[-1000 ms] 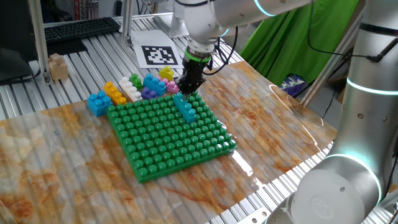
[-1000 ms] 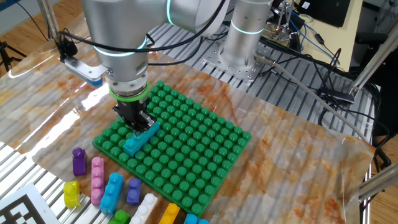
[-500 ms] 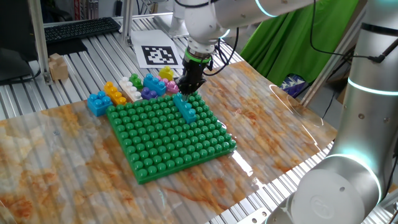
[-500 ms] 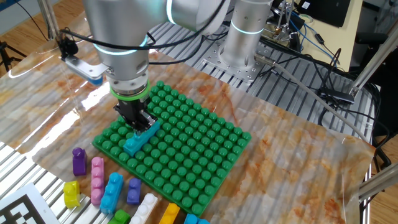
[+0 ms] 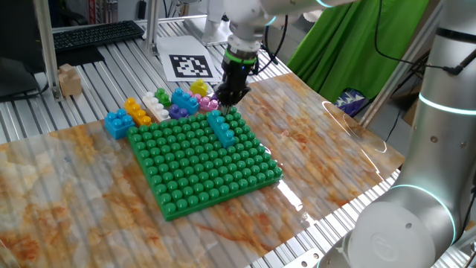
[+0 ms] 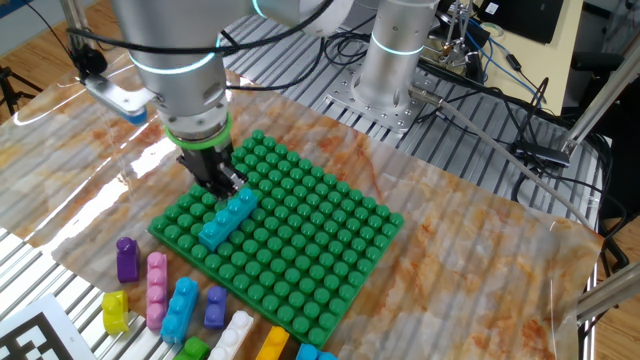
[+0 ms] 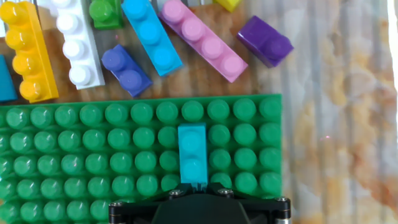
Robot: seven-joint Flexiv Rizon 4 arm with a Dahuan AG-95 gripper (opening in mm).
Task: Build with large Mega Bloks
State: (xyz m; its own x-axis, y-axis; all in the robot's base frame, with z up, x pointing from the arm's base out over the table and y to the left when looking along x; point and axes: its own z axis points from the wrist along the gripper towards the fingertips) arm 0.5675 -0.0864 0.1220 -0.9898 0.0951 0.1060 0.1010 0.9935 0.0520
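A teal Mega Blok (image 5: 221,128) sits pressed onto the green studded baseplate (image 5: 193,171) near its far edge; it also shows in the other fixed view (image 6: 228,218) and the hand view (image 7: 193,154). My gripper (image 5: 227,106) hangs above the brick's end farthest from the loose pile, also seen in the other fixed view (image 6: 224,186) and at the bottom of the hand view (image 7: 194,185). Its jaws are fully shut and hold nothing. Loose bricks lie beyond the plate: yellow (image 7: 26,53), white (image 7: 78,43), blue (image 7: 151,37), pink (image 7: 202,37), purple (image 7: 266,40).
A blue brick (image 5: 117,123) and a yellow one (image 5: 137,112) lie at the plate's left far corner. A printed marker sheet (image 5: 192,65) lies behind the pile. A second robot base (image 6: 400,50) stands at the far side, and a green cloth (image 5: 349,45) hangs on the right.
The gripper has risen from the teal brick, almost straight up. The brick stays on the baseplate.
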